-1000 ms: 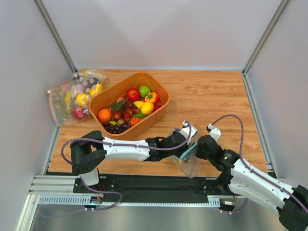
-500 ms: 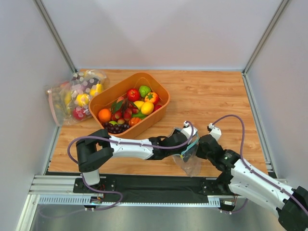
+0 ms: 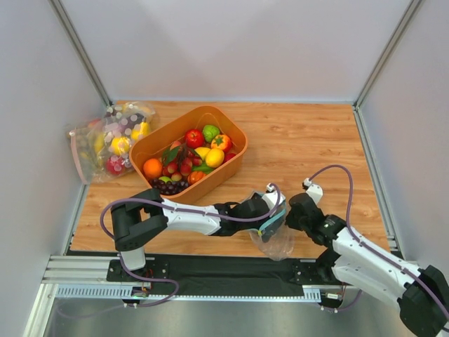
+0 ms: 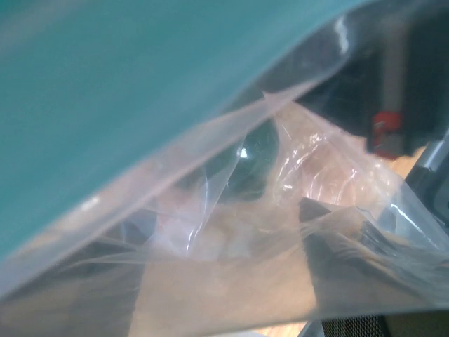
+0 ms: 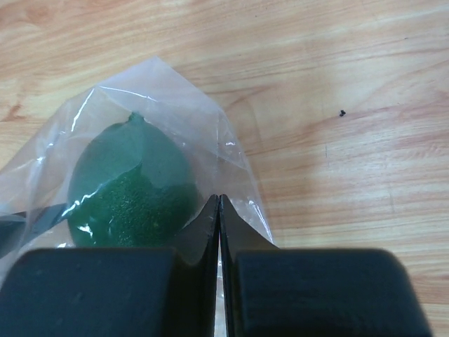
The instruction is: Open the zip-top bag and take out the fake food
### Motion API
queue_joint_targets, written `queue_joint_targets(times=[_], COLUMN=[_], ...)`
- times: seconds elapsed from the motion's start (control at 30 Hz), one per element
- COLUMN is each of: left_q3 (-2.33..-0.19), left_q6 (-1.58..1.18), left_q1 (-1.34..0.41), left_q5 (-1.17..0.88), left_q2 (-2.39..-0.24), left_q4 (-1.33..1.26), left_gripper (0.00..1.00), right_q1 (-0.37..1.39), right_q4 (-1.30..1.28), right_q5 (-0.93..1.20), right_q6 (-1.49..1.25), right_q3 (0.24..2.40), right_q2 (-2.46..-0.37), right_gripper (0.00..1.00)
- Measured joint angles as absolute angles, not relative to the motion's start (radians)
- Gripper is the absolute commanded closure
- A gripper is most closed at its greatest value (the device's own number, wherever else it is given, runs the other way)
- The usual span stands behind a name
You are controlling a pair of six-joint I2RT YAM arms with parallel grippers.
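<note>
The zip-top bag (image 3: 275,239) lies near the table's front edge between my two grippers, its teal zip strip (image 3: 269,223) turned toward the left gripper. My right gripper (image 3: 293,213) is shut on the bag's clear plastic (image 5: 231,151), right beside a dark green avocado-like fruit (image 5: 133,186) inside the bag. My left gripper (image 3: 272,210) is pushed against the bag's mouth. In the left wrist view the teal strip (image 4: 140,84) fills the upper left. Its fingers (image 4: 337,260) show as dark shapes spread apart behind the plastic, and the green fruit (image 4: 249,165) sits beyond them. No other fake food shows in the bag.
An orange bin (image 3: 237,163) full of plastic fruit stands left of centre, behind the left arm. Clear bags with pink strips (image 3: 105,140) and fruit lie against the left wall. A black mat (image 3: 210,270) runs along the front edge. Grey walls close in on the left and right sides.
My left gripper and the bag's teal strip have shifted a little toward the front edge, and the bag has sunk lower. The right gripper has stayed shut on the plastic.
</note>
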State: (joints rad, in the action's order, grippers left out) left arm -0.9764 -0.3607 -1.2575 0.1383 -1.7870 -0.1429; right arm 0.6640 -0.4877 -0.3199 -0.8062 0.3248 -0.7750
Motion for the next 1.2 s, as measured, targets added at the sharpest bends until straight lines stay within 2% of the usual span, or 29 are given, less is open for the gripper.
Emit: queue_joint_targets(times=[0.13, 0.17, 0.27, 0.47, 0.57, 1.2], left_q3=[-1.002, -1.007, -1.007, -0.965, -0.954, -0.938], left_q6=[-0.342, -0.339, -0.331, -0.326, -0.326, -0.262], left_q1=[-1.255, -1.255, -1.252, -1.252, -1.252, -1.240], left_q5=[0.137, 0.137, 0.137, 0.136, 0.136, 0.173], left_q2=[-1.789, -1.789, -1.789, -1.742, -1.716, -1.694], left_q4=[-0.131, -0.133, -0.132, -0.139, -0.145, -0.131], left_gripper=[0.10, 0.10, 0.10, 0.10, 0.09, 0.01], right_q1=[0.657, 0.657, 0.653, 0.653, 0.653, 0.643], right_q4=[-0.473, -0.469, -0.466, -0.471, -0.458, -0.307], right_q5=[-0.312, -0.310, -0.305, -0.312, -0.307, -0.192], right_q6=[-0.785, -0.780, -0.768, -0.750, -0.736, -0.701], right_q3=[0.345, 0.352, 0.373, 0.427, 0.439, 0.439], right_q2=[-0.860, -0.876, -0.883, -0.845, -0.843, -1.070], right_gripper=[0.98, 0.90, 0.80, 0.65, 0.61, 0.60])
